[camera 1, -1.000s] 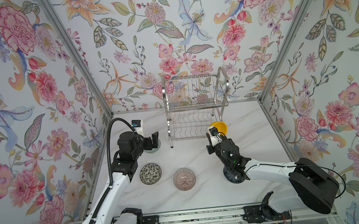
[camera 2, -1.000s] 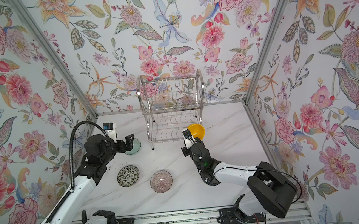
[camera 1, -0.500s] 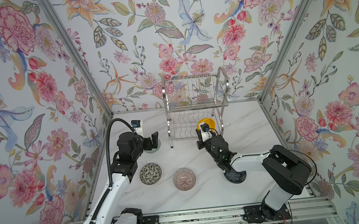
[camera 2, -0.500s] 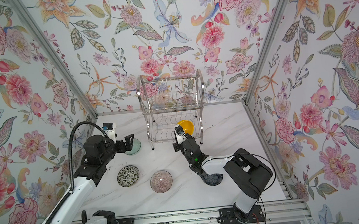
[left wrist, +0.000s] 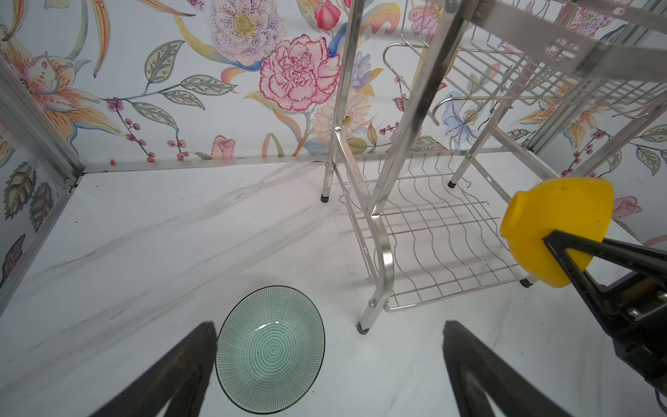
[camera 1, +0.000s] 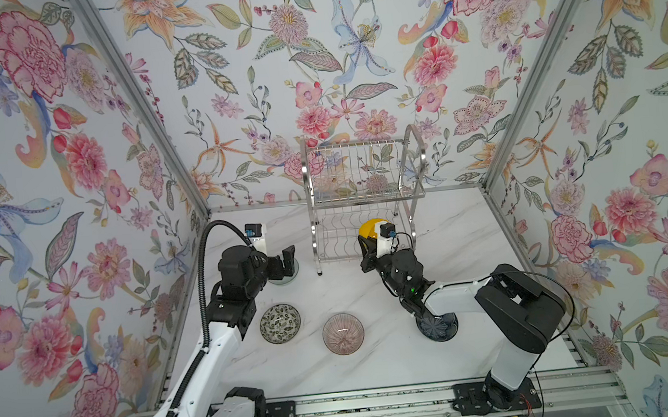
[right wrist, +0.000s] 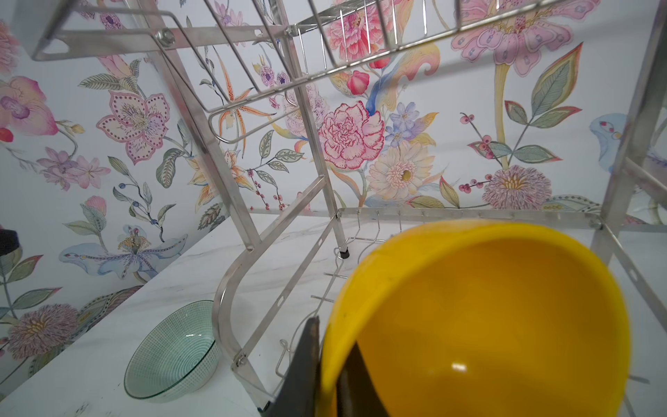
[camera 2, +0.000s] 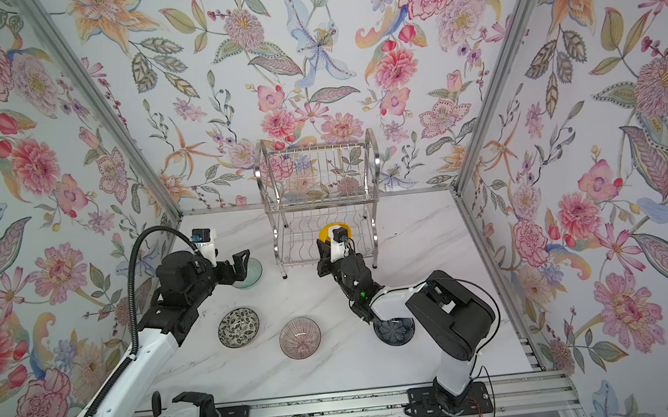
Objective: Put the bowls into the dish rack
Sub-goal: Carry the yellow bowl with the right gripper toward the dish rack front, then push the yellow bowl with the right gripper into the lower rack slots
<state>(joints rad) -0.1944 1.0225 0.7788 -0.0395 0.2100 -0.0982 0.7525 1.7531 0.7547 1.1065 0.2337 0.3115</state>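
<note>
1. Right now your right claw (right wrist: pixel 330 364) is pinched almost shut on the rim of the yellow bowl (right wrist: pixel 487 325). One finger is inside the bowl and one is outside.
2. That bowl is tipped on its side. Its open mouth faces back at the claw, and its small foot points into the dish rack (camera 1: pixel 417 155).
3. The rack's bottom shelf (left wrist: pixel 433 231) lies just ahead of the bowl and under it, and the top shelf is above. So I think the way in is forward and a little down, and your right arm is the near one.
4. Your left claw (left wrist: pixel 328 325) is wide open and holds nothing. It hangs just over the pale green bowl (left wrist: pixel 270 348), near the rack's front leg.
5. The yellow bowl looks smooth and plain, and the green one looks like glass with thin rings. The shelf is shiny, wavy wire, so a round bowl may slip on it.
6. The speckled bowl (camera 1: pixel 280 323), pink ribbed bowl (camera 1: pixel 343 334) and navy bowl (camera 1: pixel 438 328) sit on the white table (camera 1: pixel 380 363), well apart from the rack.
</note>
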